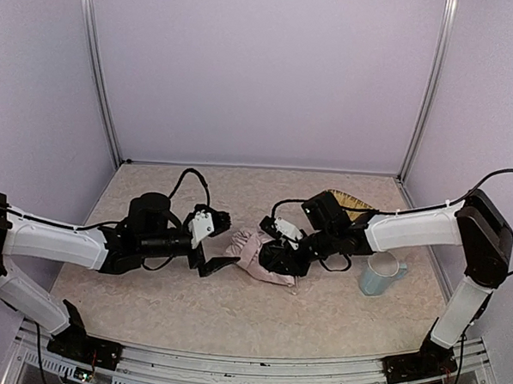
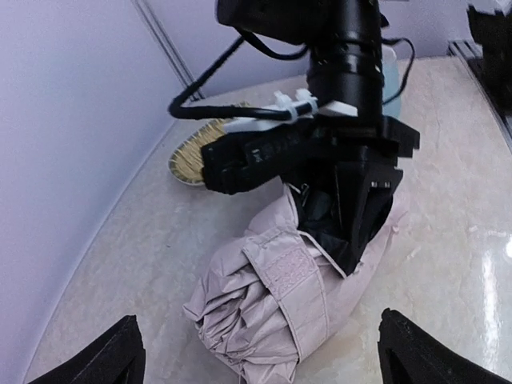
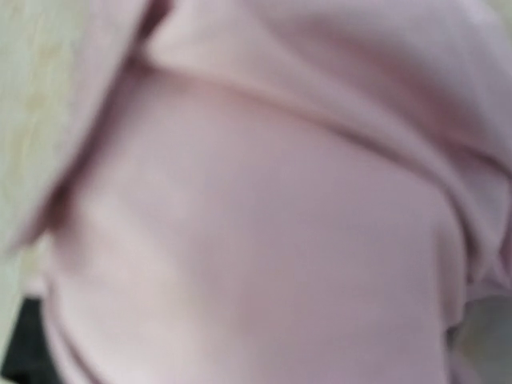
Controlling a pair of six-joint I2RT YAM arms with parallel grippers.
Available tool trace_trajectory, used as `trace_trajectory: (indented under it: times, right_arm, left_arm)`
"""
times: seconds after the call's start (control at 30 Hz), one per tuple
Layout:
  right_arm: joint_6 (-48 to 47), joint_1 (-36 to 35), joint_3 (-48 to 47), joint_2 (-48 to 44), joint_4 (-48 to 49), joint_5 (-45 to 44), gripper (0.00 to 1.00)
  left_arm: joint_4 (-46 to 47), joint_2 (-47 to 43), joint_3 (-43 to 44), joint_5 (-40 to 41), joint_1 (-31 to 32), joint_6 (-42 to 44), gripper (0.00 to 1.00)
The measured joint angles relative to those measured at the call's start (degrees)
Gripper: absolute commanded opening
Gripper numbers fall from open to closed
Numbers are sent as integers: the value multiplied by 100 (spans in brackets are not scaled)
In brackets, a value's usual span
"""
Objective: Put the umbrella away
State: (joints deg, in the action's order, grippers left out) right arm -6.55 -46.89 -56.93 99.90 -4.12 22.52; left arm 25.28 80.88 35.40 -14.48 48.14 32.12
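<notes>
Surface: beige marbled table (image 1: 232, 320), boxed in by pale lilac walls.
Task item: umbrella (image 2: 256, 304) lies folded as a rumpled pink bundle at mid-table, between the two grippers; a strap crosses its fabric and the right gripper's black fingers show at its right end.
On the left: left gripper (image 1: 222, 242) has its jaws spread wide and holds nothing; it sits just beside the bundle's left end, apart from it.
On the right: right gripper (image 1: 274, 260) is clamped on the bundle's right end, pinching fabric; blurred pink cloth fills its wrist view.
Nearby: pale blue mug (image 1: 379, 274) beside the right arm, woven tray (image 1: 351, 201) behind it.

umbrella (image 2: 264, 296): pale pink cloth, wrinkled, matt | table (image 2: 448, 264): glossy, stone-look
</notes>
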Motion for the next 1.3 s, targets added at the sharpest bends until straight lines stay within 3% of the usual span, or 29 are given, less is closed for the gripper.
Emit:
trace_trajectory:
  times: [0.23,0.27,0.33,0.43,0.57,0.7,0.9,1.13,1.3]
  right_arm:
    - [-494,378,-927,-424,-546,151,0]
    - [-581,411,-1071,-444,-636,190,0]
    - [-793,483,-1523,-452,-979,273,0]
    - [-1086,527,-2205,-452,-1486,317,0]
    - [-1453,544,-3029,-452,-2041,341,0]
    - [-1655,544,-3541,-444,-2439,396,0]
    - [-1781,544,-3871,-404,-2765,549,0]
    - [-1805,542,-3882,-400,-2964,675,0]
    - [-1805,542,-3882,-400,-2962,717,0]
  left_arm:
    - [1484,-957,-50,-133,-358,-1967,99]
    - [1794,-1088,-96,-229,-420,-2208,91]
    - [2420,-1279,-225,-599,-595,-2570,65]
    - [2717,-1377,-304,-1014,-728,-2850,49]
    - [2524,-1370,-400,-1325,-717,-2778,48]
    - [2376,-1145,-457,-1357,-533,-2557,59]
    - [2323,-280,-247,-772,-302,-2389,65]
    - [2371,476,188,-693,-348,-2371,54]
    - [2358,688,323,-977,-345,-2396,33]
